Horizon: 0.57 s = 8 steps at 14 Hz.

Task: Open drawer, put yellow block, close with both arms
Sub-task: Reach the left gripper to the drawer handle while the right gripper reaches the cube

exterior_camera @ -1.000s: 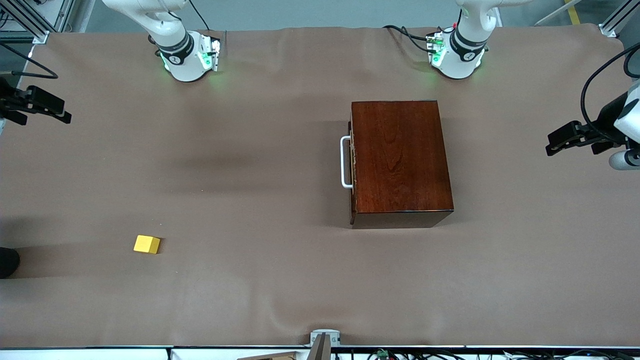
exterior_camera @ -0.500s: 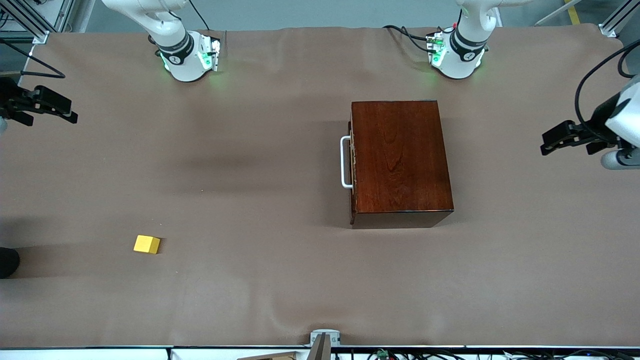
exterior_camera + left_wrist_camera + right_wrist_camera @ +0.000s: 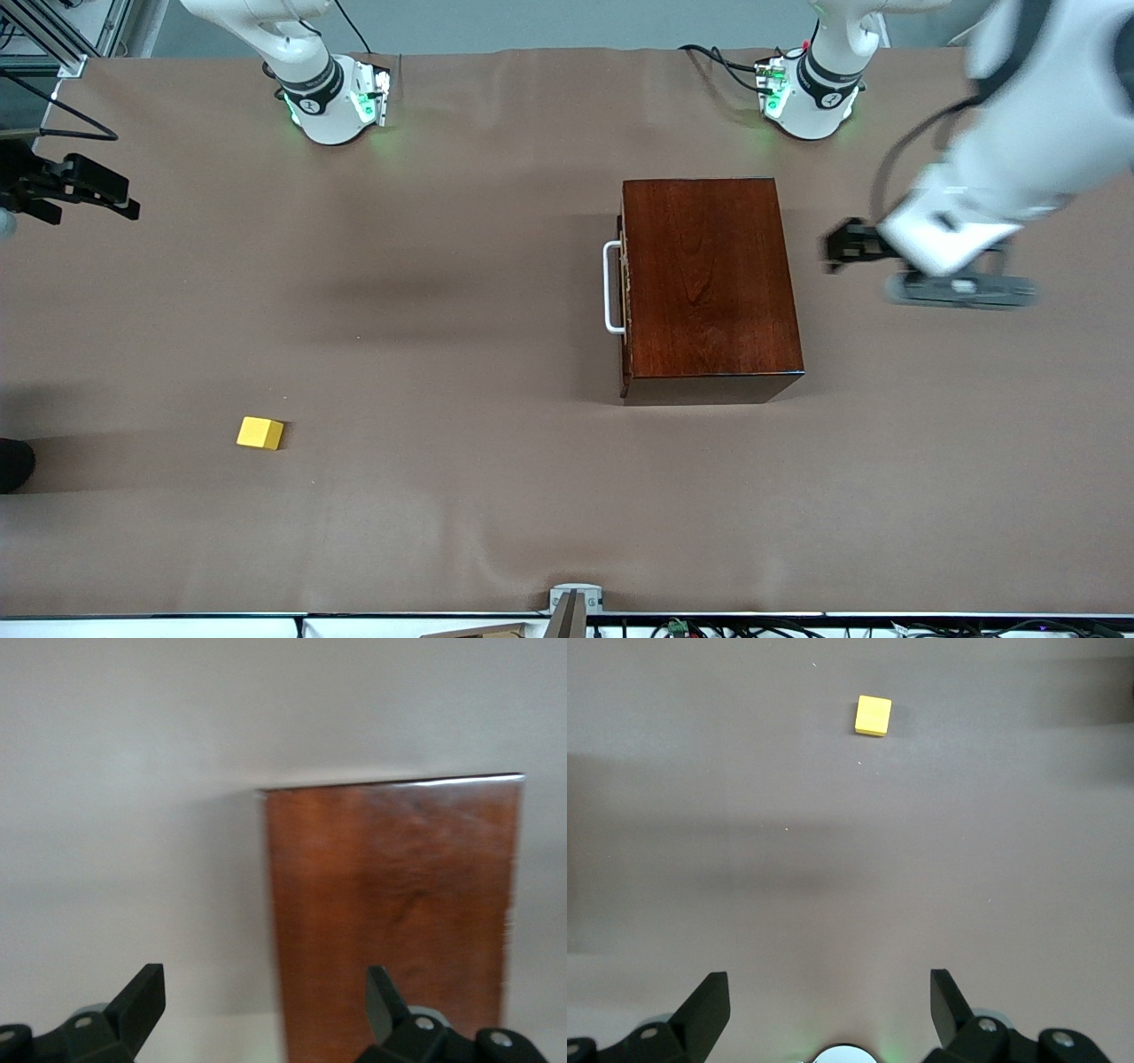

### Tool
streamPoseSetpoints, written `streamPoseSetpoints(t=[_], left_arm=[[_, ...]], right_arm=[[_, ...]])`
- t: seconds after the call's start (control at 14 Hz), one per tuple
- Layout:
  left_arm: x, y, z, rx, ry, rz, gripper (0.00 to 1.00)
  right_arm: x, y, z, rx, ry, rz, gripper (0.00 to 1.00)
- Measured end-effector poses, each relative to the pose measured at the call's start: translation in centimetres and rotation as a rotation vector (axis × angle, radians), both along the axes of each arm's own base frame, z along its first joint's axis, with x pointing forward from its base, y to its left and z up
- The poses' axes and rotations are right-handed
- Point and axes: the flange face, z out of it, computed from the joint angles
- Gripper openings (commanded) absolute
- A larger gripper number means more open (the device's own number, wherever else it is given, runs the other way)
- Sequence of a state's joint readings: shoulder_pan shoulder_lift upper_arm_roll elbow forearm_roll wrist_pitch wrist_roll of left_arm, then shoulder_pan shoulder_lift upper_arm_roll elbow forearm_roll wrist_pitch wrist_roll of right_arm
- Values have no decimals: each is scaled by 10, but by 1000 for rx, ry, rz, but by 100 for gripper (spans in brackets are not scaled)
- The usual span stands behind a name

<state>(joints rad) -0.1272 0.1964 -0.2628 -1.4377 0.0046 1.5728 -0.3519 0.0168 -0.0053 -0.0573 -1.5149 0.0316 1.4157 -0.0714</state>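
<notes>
The dark reddish-brown wooden box (image 3: 709, 283) stands toward the left arm's end of the table. Its drawer is shut, and the white handle (image 3: 611, 288) faces the right arm's end. The yellow block (image 3: 260, 433) lies on the cloth, nearer to the front camera, toward the right arm's end. My left gripper (image 3: 833, 248) hangs open over the cloth, beside the box on the side away from the handle. In the left wrist view the gripper (image 3: 264, 1001) is open, with the box top (image 3: 390, 904) ahead. My right gripper (image 3: 120, 202) waits open at the right arm's end of the table. The right wrist view shows that gripper (image 3: 828, 1005) open and empty, with the block (image 3: 873, 715) well ahead.
A brown cloth (image 3: 443, 532) covers the whole table. The two arm bases (image 3: 337, 97) (image 3: 811, 89) stand along the edge farthest from the front camera. A small camera mount (image 3: 576, 602) sits at the nearest edge. A dark object (image 3: 13, 465) pokes in at the right arm's end.
The left arm has swung quickly in from the table's end to the box's side. The right gripper has barely shifted. The box and the block have not moved.
</notes>
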Motion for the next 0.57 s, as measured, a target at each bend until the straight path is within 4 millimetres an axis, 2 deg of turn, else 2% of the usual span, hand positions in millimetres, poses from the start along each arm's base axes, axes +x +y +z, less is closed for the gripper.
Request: streamPoseSetpoints(t=[0.14,0.29,0.57], left_arm=[[-20,-72,-19,7,20,30,100],[-39,-134,-38,8,30,35,100],[-79,-236,-79,-4,24,76,100]], right_arm=[[0,1,0,0,0,2,100],[1,2,-1,0,1,4,100],[3,6,-5,0,10,12,100]])
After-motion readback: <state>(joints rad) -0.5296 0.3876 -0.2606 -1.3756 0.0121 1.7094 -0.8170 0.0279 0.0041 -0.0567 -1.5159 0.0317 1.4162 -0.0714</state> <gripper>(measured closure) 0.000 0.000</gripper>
